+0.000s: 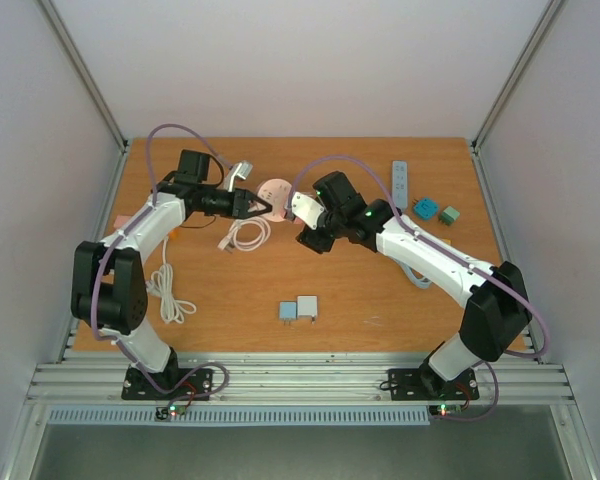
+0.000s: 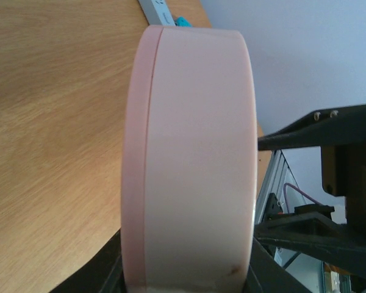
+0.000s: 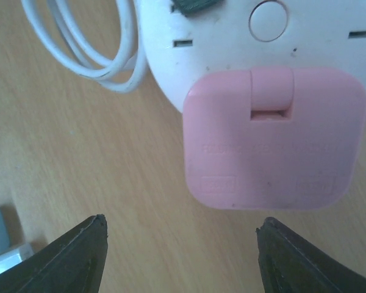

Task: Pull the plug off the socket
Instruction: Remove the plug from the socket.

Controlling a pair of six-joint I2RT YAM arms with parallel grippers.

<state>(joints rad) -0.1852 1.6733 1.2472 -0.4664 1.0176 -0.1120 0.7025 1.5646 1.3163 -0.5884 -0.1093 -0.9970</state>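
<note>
A round socket [image 1: 275, 189] with a pink body and a white face is held up above the wooden table. My left gripper [image 1: 261, 207] is shut on its rim; in the left wrist view the pink side of the socket [image 2: 189, 165] fills the space between the jaws. The pink square plug [image 3: 273, 139] overlaps the near edge of the socket's white face [image 3: 232, 36]; I cannot tell whether its pins are in. My right gripper [image 3: 182, 223] is open just short of the plug, with only bare table between its fingers. From above the plug [image 1: 302, 208] lies just ahead of the right gripper [image 1: 308, 236].
A coiled white cable [image 1: 245, 235] lies beside the socket, and a white cord [image 1: 168, 290] lies by the left arm. Two small adapters [image 1: 298, 308] sit near the front. A power strip and two teal blocks [image 1: 425, 209] are at the back right.
</note>
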